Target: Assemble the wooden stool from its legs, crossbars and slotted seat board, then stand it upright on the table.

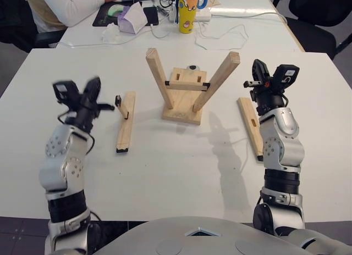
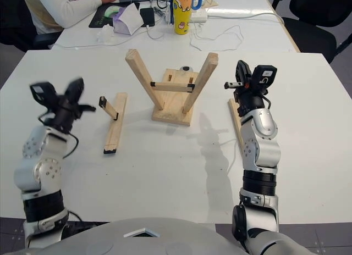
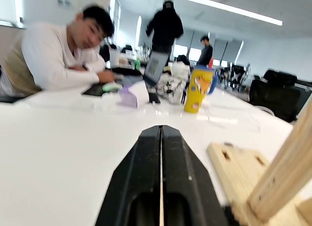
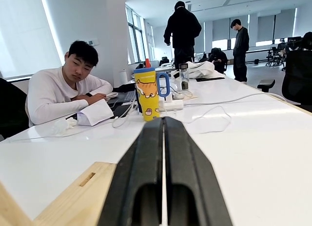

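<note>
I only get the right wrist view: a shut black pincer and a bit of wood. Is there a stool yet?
Observer: Half of one: two legs stand in the seat board, joined by a crossbar.
Operator: Anything left lying about?
Observer: A loose leg with a short crossbar stuck in it lies flat near the left pincer.
Operator: Is that pincer holding something?
Observer: No, it is shut and empty.

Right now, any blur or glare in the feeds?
Left eye view: left gripper smeared, right gripper and half-built stool crisp, soft shadows on the table. Left wrist view: stool leg blurred. Right wrist view: sharp, bright window washed out.
</note>
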Robot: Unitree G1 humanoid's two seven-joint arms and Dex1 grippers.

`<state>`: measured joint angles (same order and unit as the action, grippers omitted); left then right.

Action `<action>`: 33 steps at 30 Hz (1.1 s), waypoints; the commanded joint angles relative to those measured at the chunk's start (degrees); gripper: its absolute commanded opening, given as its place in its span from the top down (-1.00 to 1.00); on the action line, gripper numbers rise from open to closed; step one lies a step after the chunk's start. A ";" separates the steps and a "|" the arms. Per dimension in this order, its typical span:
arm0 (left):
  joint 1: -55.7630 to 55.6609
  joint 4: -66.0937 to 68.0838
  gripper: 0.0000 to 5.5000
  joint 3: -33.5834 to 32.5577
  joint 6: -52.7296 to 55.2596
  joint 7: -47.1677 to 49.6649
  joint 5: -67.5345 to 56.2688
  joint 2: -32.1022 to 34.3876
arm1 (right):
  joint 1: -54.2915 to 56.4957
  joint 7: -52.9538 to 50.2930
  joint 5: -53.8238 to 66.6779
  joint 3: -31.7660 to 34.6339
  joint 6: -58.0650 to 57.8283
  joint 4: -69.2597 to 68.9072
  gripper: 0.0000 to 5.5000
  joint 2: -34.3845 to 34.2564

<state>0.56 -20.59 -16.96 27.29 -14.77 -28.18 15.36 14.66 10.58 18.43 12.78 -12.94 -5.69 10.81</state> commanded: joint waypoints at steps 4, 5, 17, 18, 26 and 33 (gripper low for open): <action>13.63 -1.83 0.68 6.63 7.13 -2.06 2.42 2.60 | -1.37 -1.04 -0.46 1.13 0.09 -1.14 1.00 0.60; 14.37 -1.48 0.62 7.90 7.66 -2.22 3.27 3.11 | -1.49 -1.13 -0.52 1.06 0.12 -1.24 1.00 0.57; 10.53 -8.87 -0.03 8.98 18.51 1.16 0.64 2.79 | -2.26 -1.32 -0.95 0.39 0.68 -1.20 1.00 0.28; 10.21 -9.01 -0.10 8.88 19.10 1.37 0.42 2.77 | -2.25 -1.35 -0.94 0.37 0.71 -1.16 1.00 0.28; 9.15 -6.49 -0.20 9.79 21.20 3.46 1.80 1.80 | -1.92 -1.23 -1.08 0.28 0.98 -0.77 1.00 0.27; 8.27 -4.56 -0.20 11.72 22.18 6.03 3.26 -0.50 | -1.29 -0.86 -1.06 0.11 0.96 -0.27 1.00 0.45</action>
<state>9.28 -26.01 -6.13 48.35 -9.47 -25.62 15.82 12.71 9.64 17.70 13.07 -12.16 -6.25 10.95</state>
